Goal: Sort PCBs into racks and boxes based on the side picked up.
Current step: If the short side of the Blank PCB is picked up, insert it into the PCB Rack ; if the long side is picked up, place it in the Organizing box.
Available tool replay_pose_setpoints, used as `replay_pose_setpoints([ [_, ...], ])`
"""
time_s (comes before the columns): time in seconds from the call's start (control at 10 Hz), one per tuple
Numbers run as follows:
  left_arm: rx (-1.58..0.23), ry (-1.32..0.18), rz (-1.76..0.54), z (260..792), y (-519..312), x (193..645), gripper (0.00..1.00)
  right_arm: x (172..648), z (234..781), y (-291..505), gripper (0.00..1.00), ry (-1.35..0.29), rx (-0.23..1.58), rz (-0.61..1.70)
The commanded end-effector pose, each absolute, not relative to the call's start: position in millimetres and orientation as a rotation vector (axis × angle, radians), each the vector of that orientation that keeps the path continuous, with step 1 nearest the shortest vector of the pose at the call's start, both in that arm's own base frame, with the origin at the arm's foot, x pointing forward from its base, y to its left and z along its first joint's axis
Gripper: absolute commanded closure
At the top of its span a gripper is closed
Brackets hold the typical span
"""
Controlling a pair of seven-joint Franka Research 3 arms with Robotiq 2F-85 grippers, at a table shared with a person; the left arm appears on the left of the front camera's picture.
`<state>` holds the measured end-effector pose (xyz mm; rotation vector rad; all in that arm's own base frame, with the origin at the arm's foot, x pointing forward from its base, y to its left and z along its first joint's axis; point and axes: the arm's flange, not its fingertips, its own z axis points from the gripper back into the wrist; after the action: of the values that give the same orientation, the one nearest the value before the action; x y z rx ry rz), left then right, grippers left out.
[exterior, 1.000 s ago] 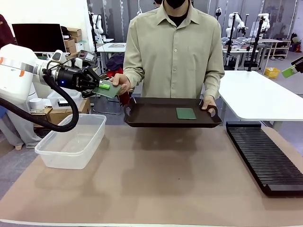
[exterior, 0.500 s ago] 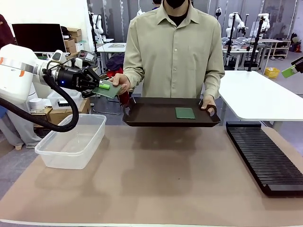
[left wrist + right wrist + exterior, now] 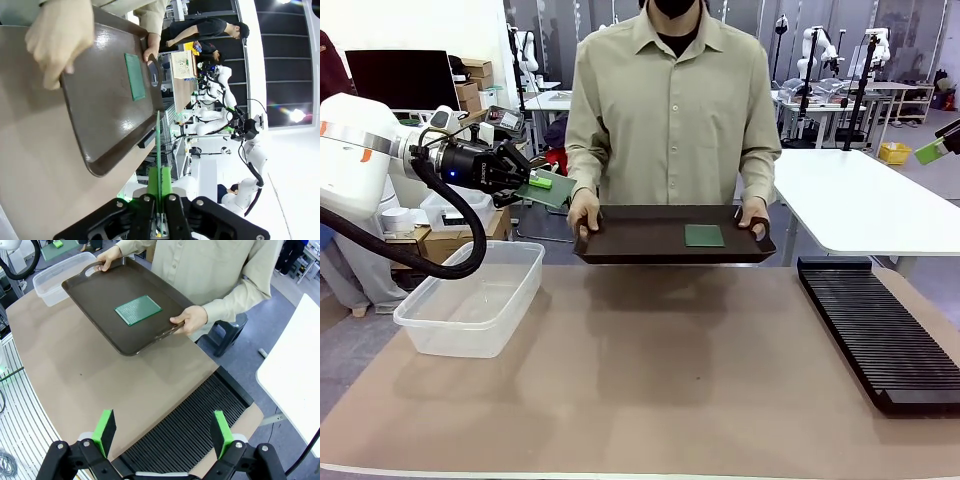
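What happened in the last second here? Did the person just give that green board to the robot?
Yes. The person's hand let go of the PCB and dropped to the free handle of the tray, which both hands now carry. The robot's left hand stays shut on the PCB. The other PCB on the tray, the rack and the open right hand are as before.

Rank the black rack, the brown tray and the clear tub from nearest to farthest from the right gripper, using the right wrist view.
1. Black rack: directly under the open right gripper.
2. Brown tray: farther out, held up by the person.
3. Clear tub: farthest, beyond the tray at the table's far end.
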<state>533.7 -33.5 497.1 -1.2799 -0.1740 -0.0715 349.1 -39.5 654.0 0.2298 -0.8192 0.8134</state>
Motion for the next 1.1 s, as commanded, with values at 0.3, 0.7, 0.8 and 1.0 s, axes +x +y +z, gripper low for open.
replay_pose_setpoints([
  [0.3, -1.283, -0.175, -0.07, 497, -33, 534, 1.0, 350, 653, -38, 0.0, -0.819, 0.242, 0.819],
  [0.7, -1.28, -0.174, -0.071, 497, -34, 534, 0.97, 350, 653, -38, 0.0, -0.819, 0.242, 0.819],
  [0.8, -1.171, -0.173, -0.117, 506, -26, 527, 0.97, 350, 653, -38, 0.0, -0.819, 0.242, 0.819],
  [1.0, -0.994, -0.181, -0.3, 521, 0, 516, 0.97, 350, 653, -38, 0.0, -0.819, 0.242, 0.819],
])
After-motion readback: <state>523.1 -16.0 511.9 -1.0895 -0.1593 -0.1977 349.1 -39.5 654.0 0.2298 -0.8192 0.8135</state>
